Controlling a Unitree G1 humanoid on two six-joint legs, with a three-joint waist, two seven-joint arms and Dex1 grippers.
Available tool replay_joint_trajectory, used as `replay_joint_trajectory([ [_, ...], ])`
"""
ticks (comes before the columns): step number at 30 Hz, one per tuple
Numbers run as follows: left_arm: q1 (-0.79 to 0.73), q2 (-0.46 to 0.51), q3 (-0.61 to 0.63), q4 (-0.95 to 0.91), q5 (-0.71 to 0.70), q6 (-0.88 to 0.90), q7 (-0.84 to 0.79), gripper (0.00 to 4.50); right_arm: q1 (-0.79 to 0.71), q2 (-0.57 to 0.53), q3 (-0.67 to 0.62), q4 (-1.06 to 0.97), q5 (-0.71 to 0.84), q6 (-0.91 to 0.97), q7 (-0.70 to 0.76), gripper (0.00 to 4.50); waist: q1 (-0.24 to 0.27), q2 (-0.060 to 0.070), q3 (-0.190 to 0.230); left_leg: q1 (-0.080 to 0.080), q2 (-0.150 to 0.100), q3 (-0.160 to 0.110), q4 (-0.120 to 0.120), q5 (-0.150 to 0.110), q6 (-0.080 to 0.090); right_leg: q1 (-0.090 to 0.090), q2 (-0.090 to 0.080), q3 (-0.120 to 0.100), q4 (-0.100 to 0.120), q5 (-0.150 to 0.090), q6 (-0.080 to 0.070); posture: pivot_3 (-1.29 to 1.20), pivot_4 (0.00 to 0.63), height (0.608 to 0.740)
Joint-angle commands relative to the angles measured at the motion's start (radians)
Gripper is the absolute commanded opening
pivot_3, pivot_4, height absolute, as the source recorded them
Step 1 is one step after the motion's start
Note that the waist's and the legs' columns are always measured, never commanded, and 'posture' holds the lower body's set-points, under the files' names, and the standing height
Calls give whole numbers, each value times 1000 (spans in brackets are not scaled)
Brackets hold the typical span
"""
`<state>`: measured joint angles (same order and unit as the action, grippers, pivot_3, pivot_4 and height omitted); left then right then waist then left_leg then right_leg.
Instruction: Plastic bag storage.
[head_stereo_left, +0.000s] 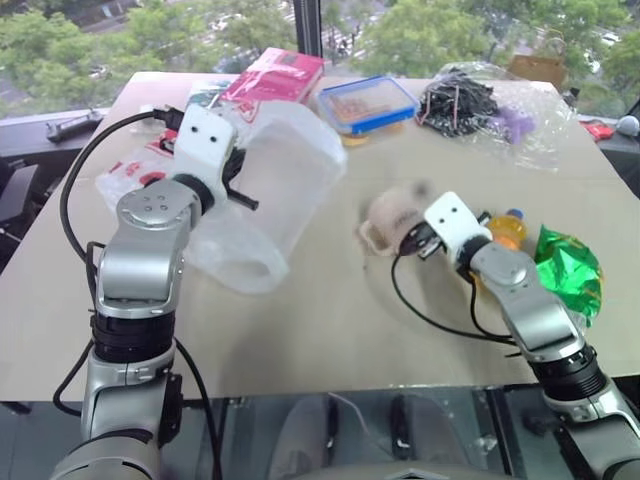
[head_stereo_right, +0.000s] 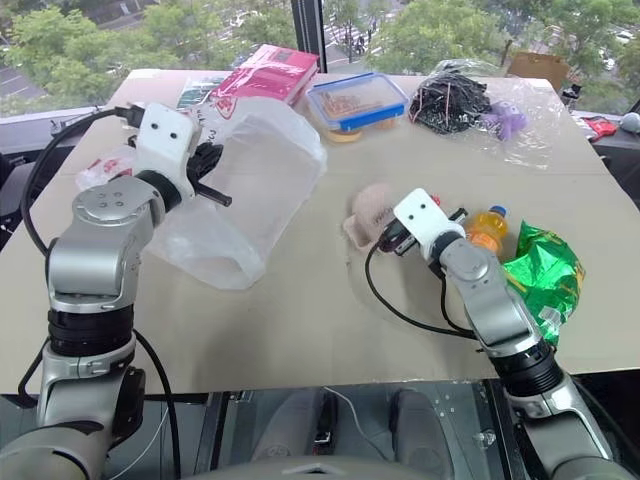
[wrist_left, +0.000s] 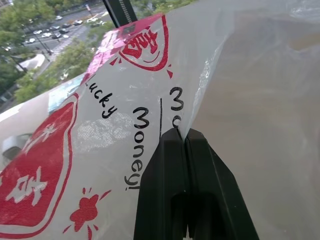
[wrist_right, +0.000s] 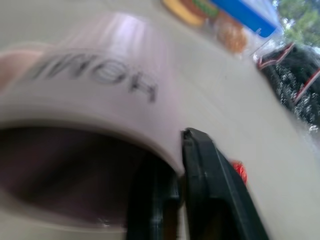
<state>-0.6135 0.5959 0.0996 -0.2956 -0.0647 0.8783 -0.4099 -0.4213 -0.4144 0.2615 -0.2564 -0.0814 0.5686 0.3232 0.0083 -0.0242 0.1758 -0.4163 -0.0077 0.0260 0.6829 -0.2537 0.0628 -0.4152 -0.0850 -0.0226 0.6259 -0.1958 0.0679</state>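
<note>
Two black-fingered grippers at work: left gripper (wrist_left: 186, 137) pinched on large crinkly translucent white plastic bag (head_stereo_left: 275, 185), lifted above beige table (head_stereo_left: 300, 340), mouth gaping likely for loading; right gripper (wrist_right: 181, 145) clamped on pale pink cup's rim (wrist_right: 100, 95)

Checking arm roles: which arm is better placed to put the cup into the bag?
Right: its gripper is shut on the cup rim, while the left gripper holds the plastic bag up.

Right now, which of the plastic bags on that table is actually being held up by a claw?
The white plastic bag with red print: the left claw pinches it shut and lifts it. The clear bag of black cables and the green snack packet lie untouched.
</note>
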Motion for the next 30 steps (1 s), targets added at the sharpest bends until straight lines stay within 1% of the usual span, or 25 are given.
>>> replay_joint_trajectory([
  [1,-18,-12,22,-76,-42,34,-5,0,-29,53,-49,-98,98,-2,64,38,-1,0,0,0,0,0,0,0,0,0,0,0,0,0,0,0,150,740],
  [3,-21,-14,25,-86,-59,50,-5,0,-55,90,-57,-134,149,43,91,38,-1,0,0,0,1,-1,0,0,0,0,0,0,0,0,0,0,150,740],
  [5,-26,-21,23,-100,-79,67,-7,0,-101,123,-31,-127,158,67,102,38,-6,1,0,0,1,-1,0,0,0,0,0,0,1,0,0,0,150,740],
  [9,-44,-48,32,-135,-129,118,-2,0,-185,187,48,-21,135,53,118,38,-14,1,0,0,0,-1,0,0,0,0,0,-1,1,0,0,0,150,740],
  [11,-57,-56,40,-160,-158,151,-5,0,-224,219,84,68,109,13,117,38,-16,1,0,0,0,-2,0,0,0,0,0,-1,1,0,0,0,150,740],
  [14,-74,-68,58,-190,-196,201,3,0,-279,266,106,201,84,-50,106,38,-20,1,1,0,-1,-2,0,0,0,0,0,-1,1,0,0,0,150,740],
  [24,-44,-77,86,-280,-290,343,21,0,-535,450,18,703,61,-336,-9,38,-28,3,2,0,-1,-3,-3,2,-4,-2,1,-1,1,0,0,0,150,740],
  [30,-59,-128,108,-302,-344,408,43,0,-707,605,-58,1106,57,-545,-126,38,-31,3,2,1,-1,-3,-9,4,-7,-4,0,-1,1,0,-1,0,150,740],
])
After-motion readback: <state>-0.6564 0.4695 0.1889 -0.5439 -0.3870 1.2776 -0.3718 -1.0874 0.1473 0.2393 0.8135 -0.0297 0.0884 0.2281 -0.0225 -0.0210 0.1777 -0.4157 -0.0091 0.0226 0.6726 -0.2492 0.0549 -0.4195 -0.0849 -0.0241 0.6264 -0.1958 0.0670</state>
